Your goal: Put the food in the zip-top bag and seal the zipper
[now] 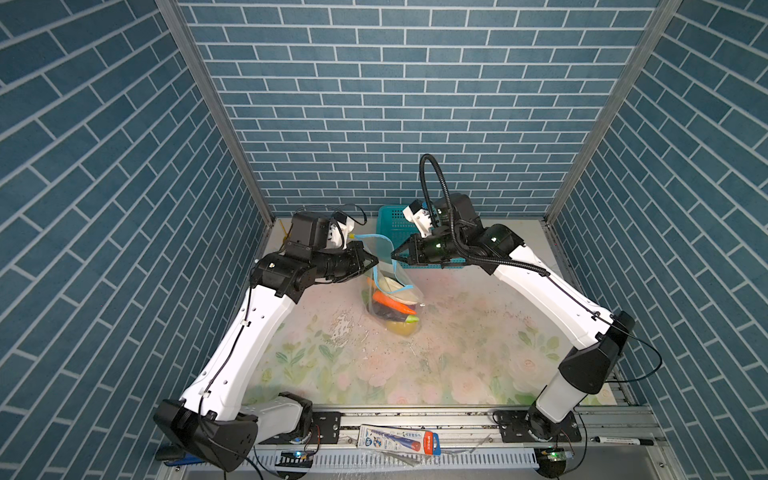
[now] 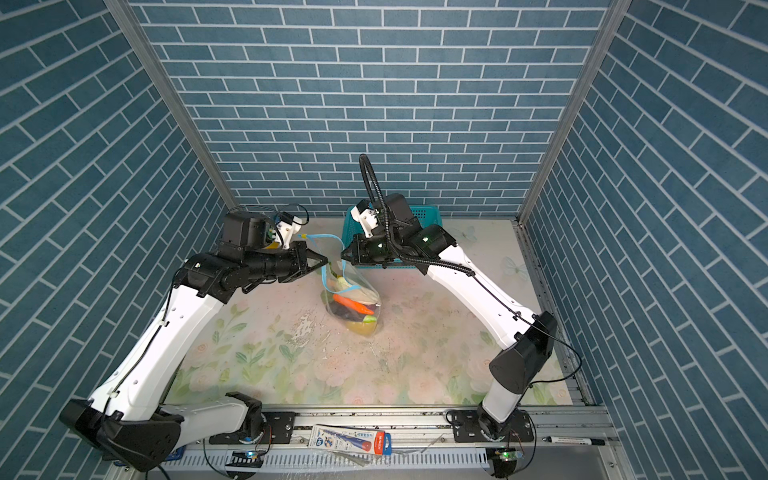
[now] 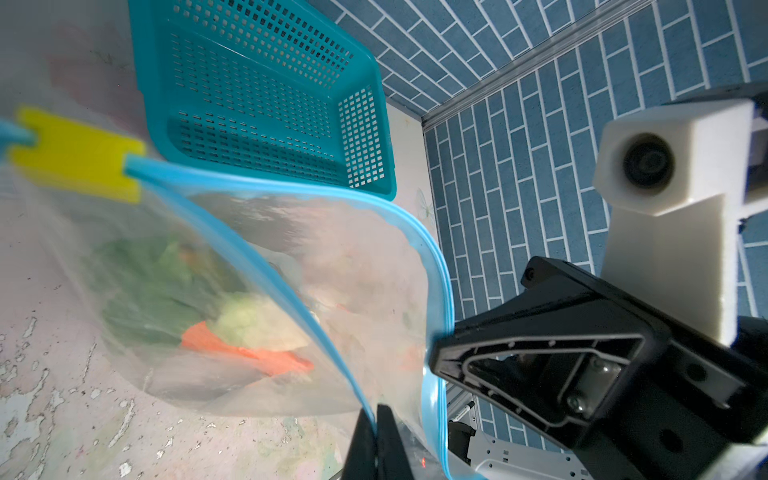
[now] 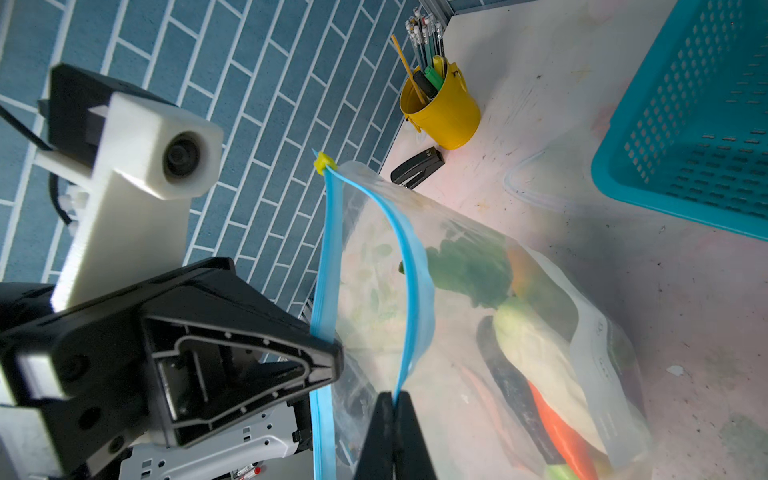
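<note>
With left gripper [image 1: 375, 261] and right gripper [image 1: 394, 257] each pinched on one lip of the mid-table zip-top bag [image 1: 409, 297], food [image 1: 392, 306] inside, I judged the lips needed aligning before running the zipper [image 4: 328, 249].

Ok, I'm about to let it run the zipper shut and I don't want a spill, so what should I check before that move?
1. Left gripper shut on the light-blue zipper strip of the clear crinkly zip-top bag: ok.
2. Right gripper shut on the opposite lip: ok.
3. Toy vegetables inside the bag: ok; the teal perforated basket looks bare in the left wrist view.
4. Mouth closed: not ok, the two lips stand apart.
5. Small yellow slider tab at the strip's end, ungripped: ok.
6. Food below the strip's line: ok.
</note>
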You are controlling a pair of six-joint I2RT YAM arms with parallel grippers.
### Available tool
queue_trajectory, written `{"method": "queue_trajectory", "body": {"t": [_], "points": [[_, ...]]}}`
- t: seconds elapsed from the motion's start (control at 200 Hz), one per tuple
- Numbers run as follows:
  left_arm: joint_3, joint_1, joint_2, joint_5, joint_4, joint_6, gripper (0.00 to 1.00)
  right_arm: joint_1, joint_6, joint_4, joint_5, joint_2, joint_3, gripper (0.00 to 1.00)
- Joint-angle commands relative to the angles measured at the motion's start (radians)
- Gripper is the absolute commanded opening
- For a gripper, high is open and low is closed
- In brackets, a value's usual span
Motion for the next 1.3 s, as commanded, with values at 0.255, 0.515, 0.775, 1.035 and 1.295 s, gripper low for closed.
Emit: {"method": "queue_trajectory", "body": {"t": [0.255,0.515,0.775,1.035,1.295], "points": [[-0.016,-0.059,0.01,-0.024,0.066,-0.028,0.0,0.006,-0.087,0.007,-0.067,0.017,0.044,0.0],[-0.027,-0.08,0.029,-0.038,0.081,-0.03,0.0,0.005,-0.119,0.058,-0.073,0.001,-0.032,0.0],[-0.066,-0.086,0.042,-0.024,0.116,-0.045,0.0,-0.004,-0.143,0.06,-0.076,0.007,-0.057,0.0],[-0.066,-0.092,0.047,-0.024,0.117,-0.043,0.0,-0.01,-0.163,0.052,-0.065,0.0,-0.06,0.0],[-0.076,-0.091,0.03,-0.035,0.106,-0.03,0.0,-0.013,-0.229,0.046,-0.015,-0.032,-0.061,0.28]]}}
